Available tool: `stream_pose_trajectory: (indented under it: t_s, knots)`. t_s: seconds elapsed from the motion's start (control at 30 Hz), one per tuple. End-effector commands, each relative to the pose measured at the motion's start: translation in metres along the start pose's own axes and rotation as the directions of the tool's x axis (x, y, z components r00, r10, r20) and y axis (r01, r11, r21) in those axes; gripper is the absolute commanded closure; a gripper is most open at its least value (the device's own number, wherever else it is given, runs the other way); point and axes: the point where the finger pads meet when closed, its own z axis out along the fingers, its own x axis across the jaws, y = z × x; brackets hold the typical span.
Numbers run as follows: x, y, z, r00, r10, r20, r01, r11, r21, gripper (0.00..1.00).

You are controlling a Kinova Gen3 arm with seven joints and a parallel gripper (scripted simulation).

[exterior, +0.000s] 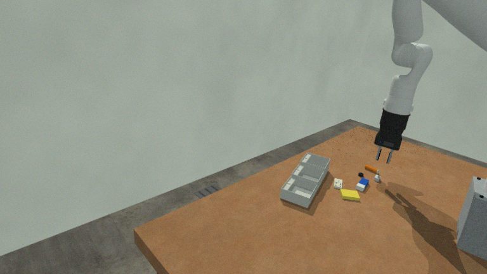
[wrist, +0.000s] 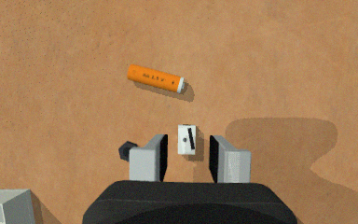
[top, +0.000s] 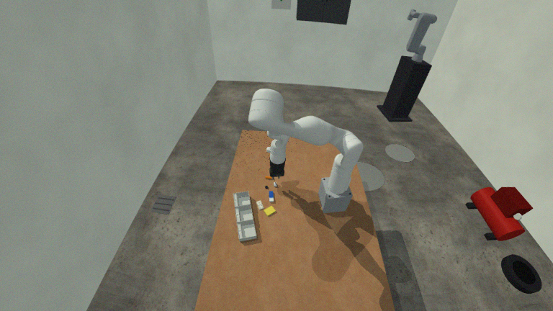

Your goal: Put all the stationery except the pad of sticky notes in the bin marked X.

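My gripper (wrist: 188, 151) is open and empty. It hangs above the table, fingers pointing down, as the exterior view (exterior: 384, 158) shows. Seen from the wrist, a small white sharpener with a black slot (wrist: 186, 138) lies on the table between the two fingers, well below them (exterior: 376, 177). A blue and white eraser (exterior: 362, 184) and a yellow pad of sticky notes (exterior: 350, 194) lie nearer the grey three-compartment bin (exterior: 305, 184). The bin's marks are too small to read here.
An orange battery (wrist: 156, 78) lies just beyond the sharpener. A black nut (wrist: 125, 150) sits by the left finger. A white domino (exterior: 337, 183) lies next to the bin. The arm's grey base (exterior: 473, 217) stands at the right.
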Motion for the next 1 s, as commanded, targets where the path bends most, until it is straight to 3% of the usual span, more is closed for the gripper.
stream_pose_trajectory:
  t_s: [0.0, 0.73, 0.97]
  knots:
    - [-0.002, 0.000, 0.000, 1.000, -0.003, 0.000, 0.003, 1.000, 0.001, 0.38]
    - [-0.003, 0.001, 0.000, 1.000, -0.003, 0.000, 0.003, 1.000, 0.001, 0.38]
    - [-0.002, 0.001, 0.029, 1.000, -0.006, 0.005, 0.006, 1.000, -0.005, 0.38]
